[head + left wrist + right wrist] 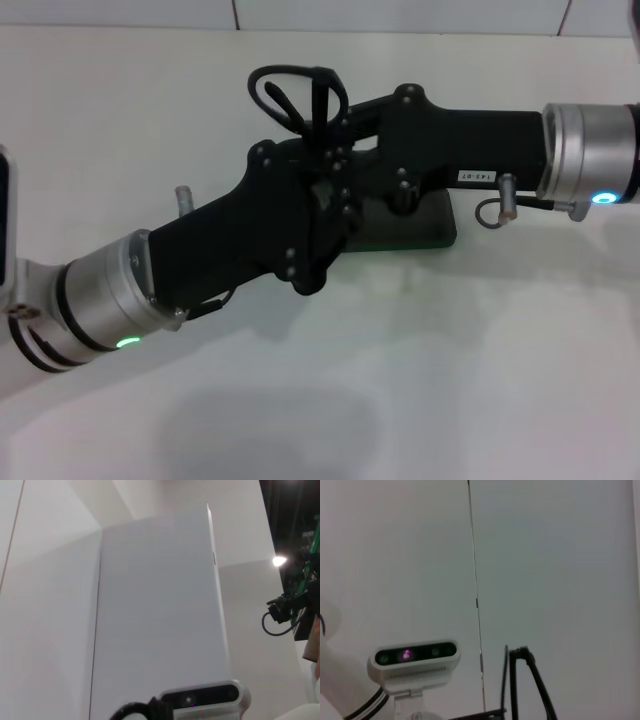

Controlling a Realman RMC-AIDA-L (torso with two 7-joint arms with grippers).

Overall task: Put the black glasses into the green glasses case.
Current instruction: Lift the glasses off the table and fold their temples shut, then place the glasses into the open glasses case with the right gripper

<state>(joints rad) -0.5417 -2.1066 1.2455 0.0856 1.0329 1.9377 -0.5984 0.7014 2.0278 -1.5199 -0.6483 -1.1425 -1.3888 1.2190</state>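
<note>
The black glasses [318,100] stand upright in the air over the middle of the white table, their rims rising above both grippers. My right gripper [335,135] reaches in from the right and appears shut on them. Their slim temples [513,690] show close up in the right wrist view. The green glasses case [430,225] lies on the table under the right gripper, mostly hidden by it. My left gripper [335,215] comes in from the lower left, and its tip appears shut on the glasses too, well above the case.
The white table [420,380] has free room in front and to the left. A tiled wall edge [235,15] runs along the back. Both wrist views look across at the other arm's wrist camera [200,697] [415,656] and pale walls.
</note>
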